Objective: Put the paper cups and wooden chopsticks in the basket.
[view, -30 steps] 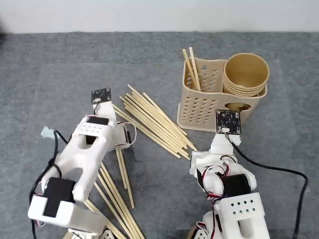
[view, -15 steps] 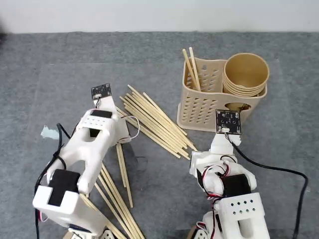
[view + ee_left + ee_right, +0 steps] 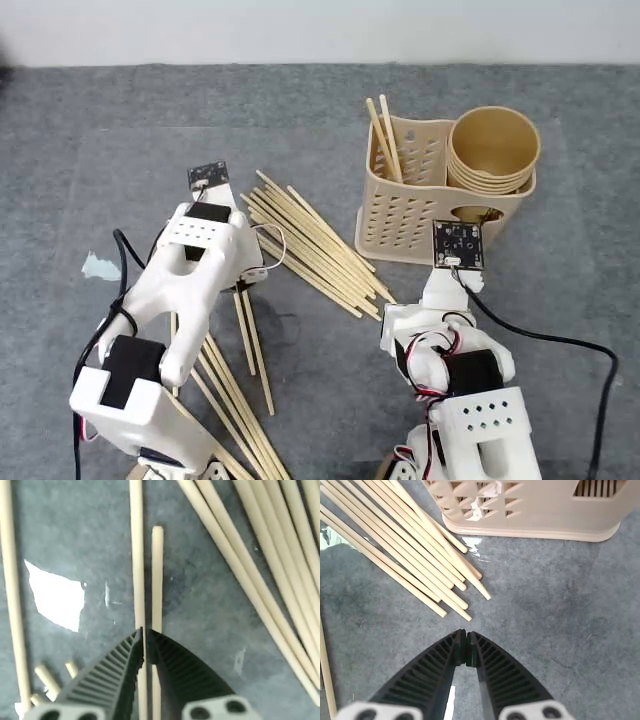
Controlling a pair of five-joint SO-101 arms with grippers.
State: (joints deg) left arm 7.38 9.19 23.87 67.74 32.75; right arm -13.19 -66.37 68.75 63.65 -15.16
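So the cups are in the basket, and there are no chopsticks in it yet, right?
Not quite. The cups are in the basket, but two chopsticks already stand in its other compartment, as the high view shows.

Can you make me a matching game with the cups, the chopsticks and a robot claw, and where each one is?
Things:
1. stack of tan paper cups
2. two upright wooden chopsticks
3. loose pile of wooden chopsticks
4. right gripper
Places:
A. flat on the grey mat
B. shut, above the mat by the beige perforated plastic basket
C. in the basket's compartment beside the cups
D. in the basket's round end
Pairs: 1-D, 2-C, 3-A, 4-B
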